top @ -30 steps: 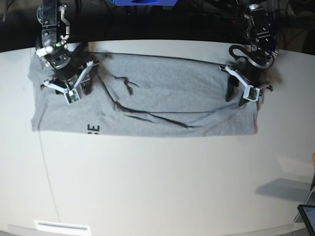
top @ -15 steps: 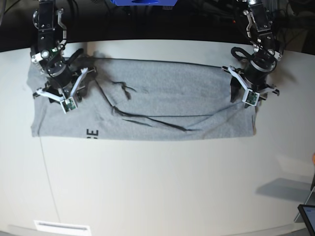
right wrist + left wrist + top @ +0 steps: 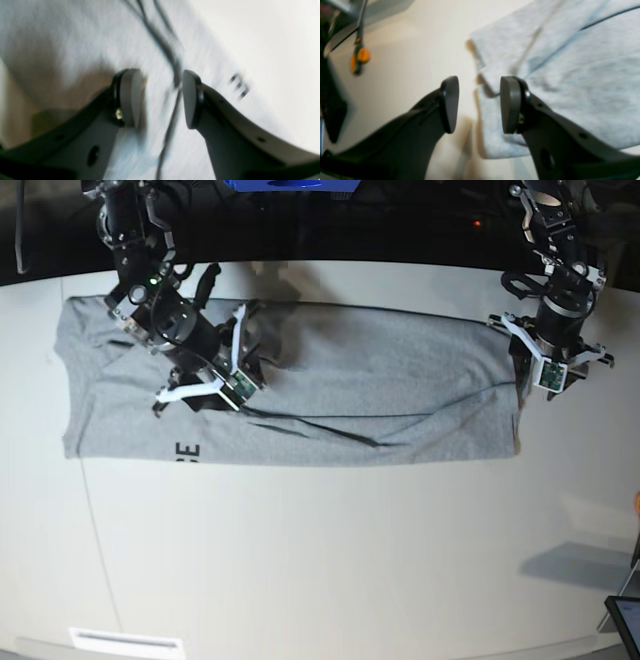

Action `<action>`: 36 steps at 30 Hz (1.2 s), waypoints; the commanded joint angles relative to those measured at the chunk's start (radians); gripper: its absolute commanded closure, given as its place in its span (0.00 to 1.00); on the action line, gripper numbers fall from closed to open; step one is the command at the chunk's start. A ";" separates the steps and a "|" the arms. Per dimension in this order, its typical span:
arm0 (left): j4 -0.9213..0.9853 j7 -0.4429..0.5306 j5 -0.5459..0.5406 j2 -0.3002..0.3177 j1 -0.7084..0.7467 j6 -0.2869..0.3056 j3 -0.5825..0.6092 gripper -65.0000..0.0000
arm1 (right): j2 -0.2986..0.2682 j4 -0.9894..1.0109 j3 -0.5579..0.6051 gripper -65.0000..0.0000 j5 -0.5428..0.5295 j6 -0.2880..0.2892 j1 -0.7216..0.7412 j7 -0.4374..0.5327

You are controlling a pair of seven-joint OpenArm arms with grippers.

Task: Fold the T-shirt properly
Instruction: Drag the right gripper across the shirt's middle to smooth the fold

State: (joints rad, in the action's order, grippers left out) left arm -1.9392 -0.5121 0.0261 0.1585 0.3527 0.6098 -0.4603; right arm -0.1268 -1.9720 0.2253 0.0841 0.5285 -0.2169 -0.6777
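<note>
While the big grey cotton T-shirt (image 3: 330, 390) lies folded into a long strip, needing more folds, the left gripper (image 3: 480, 105) and right gripper (image 3: 160, 100) hang open above it, holding nothing.

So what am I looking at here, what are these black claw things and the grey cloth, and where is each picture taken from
It is a robot with two arms, each ending in a two-fingered gripper. The wide picture looks down on a pale table from above. The other two come from small cameras on the wrists, looking out between the fingers.

On the table lies a grey T-shirt, spread wide and creased, with a bit of black lettering at its near left edge.

The left gripper is on the right of the wide picture, at the shirt's right edge; its own camera shows it open, one finger over the cloth and one over the table. The right gripper, on the left, is open above a dark fold. Neither holds anything.
</note>
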 commanded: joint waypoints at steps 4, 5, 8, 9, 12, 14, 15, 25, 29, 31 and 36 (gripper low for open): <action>-0.018 0.022 -0.008 0.017 0.001 -0.004 -0.030 0.58 | -0.001 -0.011 0.101 0.68 -0.007 -0.005 0.099 -0.014; -0.018 0.022 -0.008 0.016 0.001 -0.003 -0.038 0.58 | 0.003 0.001 0.127 0.68 -0.008 -0.005 0.135 -0.055; -0.018 0.020 -0.008 0.011 0.010 -0.003 -0.068 0.58 | 0.014 0.049 0.207 0.68 -0.011 -0.008 0.221 -0.133; -0.018 0.020 -0.012 0.011 0.018 -0.003 -0.079 0.58 | 0.032 0.064 0.228 0.68 -0.011 -0.009 0.239 -0.135; -0.018 0.020 -0.016 0.011 0.029 -0.003 -0.114 0.58 | 0.085 0.132 0.247 0.68 -0.010 -0.009 0.287 -0.138; -0.016 0.020 -0.018 0.011 0.039 -0.003 -0.139 0.58 | 0.117 0.214 0.247 0.68 -0.011 -0.006 0.325 -0.138; -0.016 0.020 -0.018 0.011 0.042 -0.003 -0.147 0.58 | 0.132 0.254 0.248 0.68 -0.011 -0.006 0.343 -0.138; -0.016 0.022 -0.018 -0.004 0.081 -0.003 -0.177 0.58 | 0.197 0.474 0.248 0.62 -0.011 -0.006 0.465 -0.135; -0.016 0.022 -0.018 -0.017 0.084 -0.003 -0.173 0.58 | 0.200 0.524 0.248 0.60 -0.011 -0.006 0.488 -0.132; -0.016 0.022 -0.018 -0.017 0.081 -0.003 -0.174 0.58 | 0.200 0.531 0.248 0.60 -0.011 -0.006 0.494 -0.122; -0.016 0.022 -0.015 -0.017 0.078 -0.003 -0.171 0.58 | 0.200 0.534 0.248 0.60 -0.011 -0.006 0.495 -0.113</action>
State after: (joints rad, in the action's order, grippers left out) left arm -1.9392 -0.5087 0.0189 0.1307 0.4320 0.6136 -0.6277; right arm 0.0620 -1.4227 0.4755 0.0788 0.5240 0.2569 -0.8074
